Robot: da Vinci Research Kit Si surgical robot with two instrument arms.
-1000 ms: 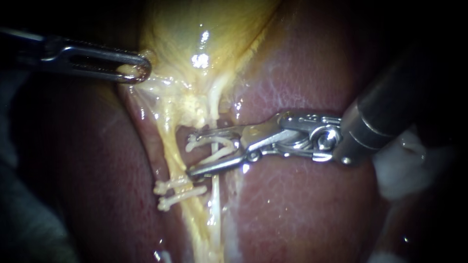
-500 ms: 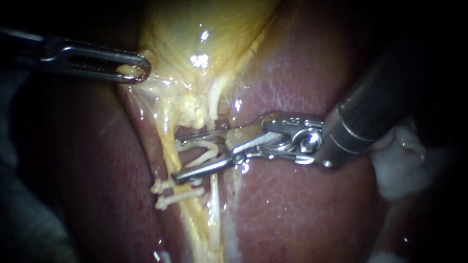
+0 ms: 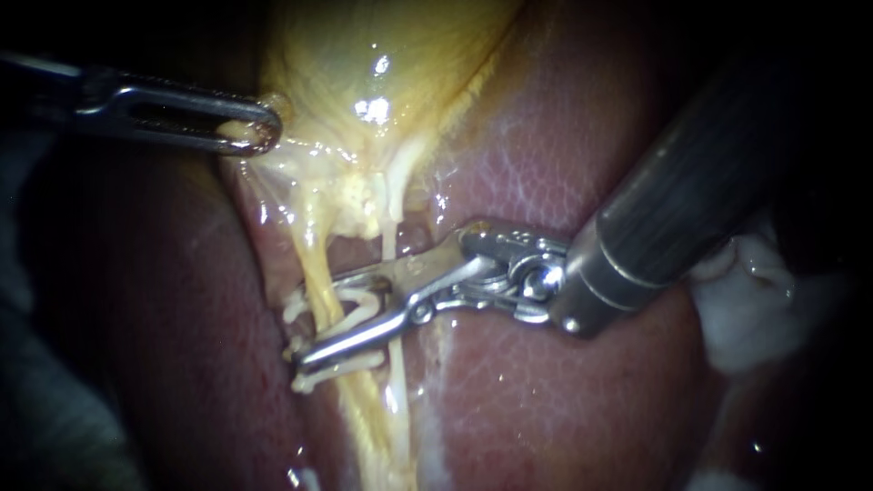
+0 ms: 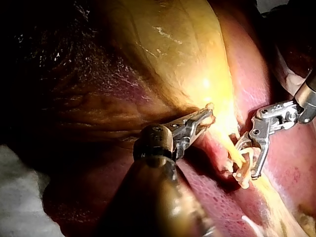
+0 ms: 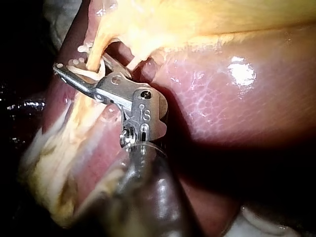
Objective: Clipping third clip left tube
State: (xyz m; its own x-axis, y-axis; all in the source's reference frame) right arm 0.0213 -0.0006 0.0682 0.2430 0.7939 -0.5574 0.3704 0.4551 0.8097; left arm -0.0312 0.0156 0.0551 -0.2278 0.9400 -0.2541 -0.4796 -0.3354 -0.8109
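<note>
Steel jaws of the right instrument [image 3: 318,318] stand apart at centre-left of the endoscope frame. They straddle the left tube [image 3: 309,255], one jaw above it and one below. Between them they carry a white clip [image 3: 359,305], which both jaws touch. Its loop lies around the yellow strand and is not pressed flat. Just under the lower jaw, a placed clip [image 3: 341,366] crosses the same tube. The right tube [image 3: 397,382], paler and thinner, runs down just beside the left one and is crossed by the jaws near their hinge. From the hinge the dark shaft runs off to the upper right, over the pink liver [image 3: 546,391] and past a white wad [image 3: 746,318] at the right edge. In the upper left, the left instrument [image 3: 250,132] has its slotted jaws closed on the edge of the yellow gallbladder [image 3: 382,55] where it narrows. The left wrist view shows those jaws pinching that yellow tissue, with the other instrument's jaws ahead of them at the tube.
</note>
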